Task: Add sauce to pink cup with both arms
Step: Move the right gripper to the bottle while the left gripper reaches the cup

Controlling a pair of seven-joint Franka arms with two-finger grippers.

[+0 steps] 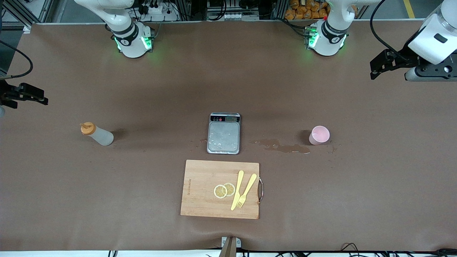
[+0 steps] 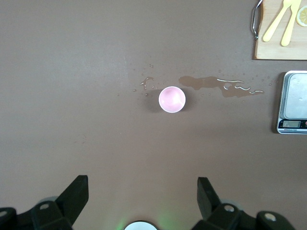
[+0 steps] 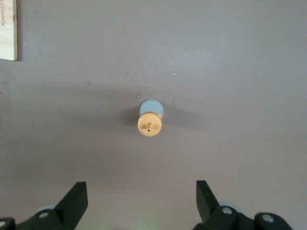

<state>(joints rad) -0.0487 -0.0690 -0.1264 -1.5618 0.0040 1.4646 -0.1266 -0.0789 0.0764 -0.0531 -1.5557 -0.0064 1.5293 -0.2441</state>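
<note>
Scale (image 1: 223,134): I see it grey, flat mid-table, its display strip on the edge farther from the front camera.
Cutting board (image 1: 203,189): wooden, at the scale's 6 o'clock, nearer the front camera.
Lemon slices (image 1: 224,190): two, overlapping, on the board.
Knife (image 1: 237,190) and fork (image 1: 247,191): yellow, side by side, at the slices' 3 o'clock.
Spill (image 1: 284,147): wet patch at the scale's 3 o'clock.

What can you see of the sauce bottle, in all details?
The sauce bottle is small, of translucent whitish plastic, with an orange nozzle cap closed on top. It stands upright on the brown table, toward the right arm's end, level with the scale. Nothing touches it; small droplets lie around it.
</note>
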